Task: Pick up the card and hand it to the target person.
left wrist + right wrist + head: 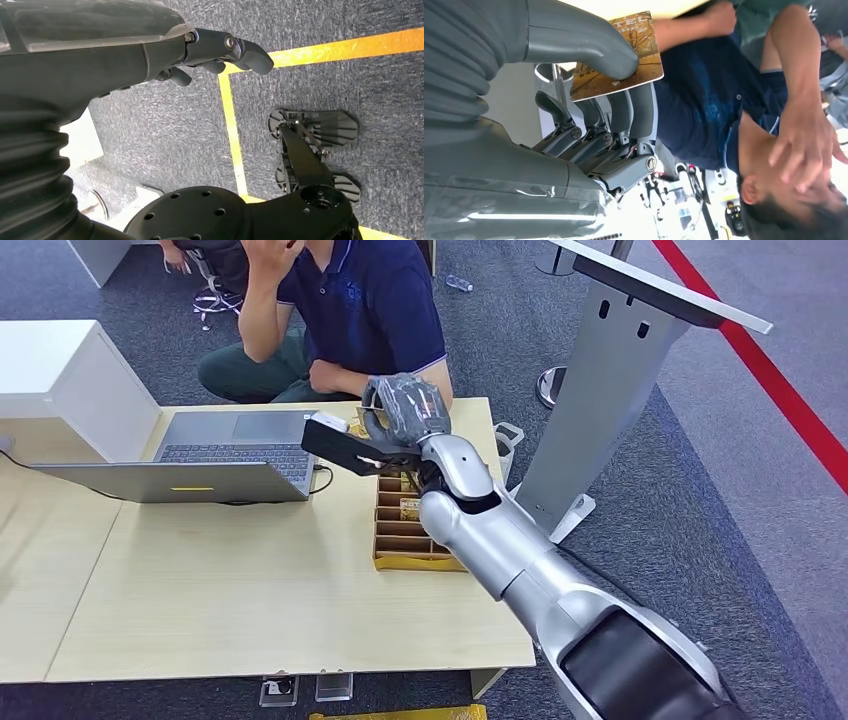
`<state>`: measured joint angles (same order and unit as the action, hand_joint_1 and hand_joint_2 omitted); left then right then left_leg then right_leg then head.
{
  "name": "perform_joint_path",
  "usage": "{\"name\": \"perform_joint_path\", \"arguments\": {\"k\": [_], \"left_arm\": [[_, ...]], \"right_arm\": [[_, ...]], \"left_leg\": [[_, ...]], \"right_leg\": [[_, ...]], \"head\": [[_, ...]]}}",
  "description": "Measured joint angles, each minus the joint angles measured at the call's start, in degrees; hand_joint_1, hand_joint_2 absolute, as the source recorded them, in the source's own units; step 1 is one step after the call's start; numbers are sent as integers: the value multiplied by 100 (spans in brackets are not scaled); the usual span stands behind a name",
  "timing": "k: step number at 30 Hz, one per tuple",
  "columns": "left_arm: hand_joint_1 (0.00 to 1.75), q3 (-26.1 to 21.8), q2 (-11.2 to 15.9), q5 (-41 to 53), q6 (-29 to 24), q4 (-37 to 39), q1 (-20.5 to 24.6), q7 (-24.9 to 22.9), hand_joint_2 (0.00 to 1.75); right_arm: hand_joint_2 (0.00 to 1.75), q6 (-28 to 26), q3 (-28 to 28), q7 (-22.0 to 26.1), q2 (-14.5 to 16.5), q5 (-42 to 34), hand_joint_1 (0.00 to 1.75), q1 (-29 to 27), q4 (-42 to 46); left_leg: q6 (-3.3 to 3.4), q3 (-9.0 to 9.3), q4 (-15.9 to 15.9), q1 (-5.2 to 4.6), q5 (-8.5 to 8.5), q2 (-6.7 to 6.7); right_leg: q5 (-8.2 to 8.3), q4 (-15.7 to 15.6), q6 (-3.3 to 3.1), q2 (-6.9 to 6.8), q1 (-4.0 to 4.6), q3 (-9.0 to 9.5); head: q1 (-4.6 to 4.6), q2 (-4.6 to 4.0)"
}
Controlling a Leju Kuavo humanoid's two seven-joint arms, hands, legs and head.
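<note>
Right hand (589, 100) has the card (634, 55) pinched flat between thumb and fingers, raised over the table (250, 590) near the seated person (370, 310); card looks thin, light, stiff, probably slick, so an edge pinch suits handover.

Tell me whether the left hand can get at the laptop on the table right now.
Probably not. The left hand hangs low over the carpet, holding nothing, while the laptop sits up on the table; the arm would have to be raised first.
</note>
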<state>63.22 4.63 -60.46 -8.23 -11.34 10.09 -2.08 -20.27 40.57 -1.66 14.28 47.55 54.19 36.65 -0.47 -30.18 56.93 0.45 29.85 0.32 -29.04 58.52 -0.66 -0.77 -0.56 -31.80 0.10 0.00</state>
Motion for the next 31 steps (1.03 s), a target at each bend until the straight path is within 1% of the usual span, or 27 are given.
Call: {"name": "perform_joint_path", "arguments": {"k": [6, 10, 14, 24, 28, 31], "left_arm": [[0, 72, -14, 79, 5, 0, 52, -22, 175], [0, 116, -24, 101, 15, 0, 94, -51, 175], [0, 121, -28, 103, 31, 0, 104, -69, 175], [0, 132, -28, 107, 53, 0, 105, -72, 175], [0, 150, -28, 112, 58, 0, 109, -71, 175], [0, 178, -28, 158, 62, 0, 115, -72, 175]], "right_arm": [[175, -264, 15, -81, 259, 63, 152, 261, -500], [175, -487, 33, -96, 354, 49, 152, 395, -746], [175, -610, 37, -53, 399, 58, 152, 455, -873], [175, -685, 37, 11, 431, 62, 152, 530, -1086], [175, -687, 37, 44, 432, 60, 0, 536, -1149], [175, -688, 35, 55, 432, 60, 0, 536, -1185]], "left_leg": [[0, 1, 0, 0, 0, 0], [0, 1, 0, 0, 0, 0], [0, 1, 0, 0, 0, 0], [0, 2, 0, 0, 0, 0], [0, 2, 0, 0, 0, 0], [0, 2, 0, 0, 0, 0]], "right_leg": [[0, 0, 0, 0, 0, 0], [0, 0, 0, 0, 0, 0], [0, 0, 0, 0, 0, 0], [0, 0, 0, 0, 0, 1], [0, 0, 0, 0, 0, 1], [0, 0, 0, 0, 0, 1]], "head": [[0, 0], [0, 0], [0, 0], [2, 0], [2, 0], [2, 0]]}}
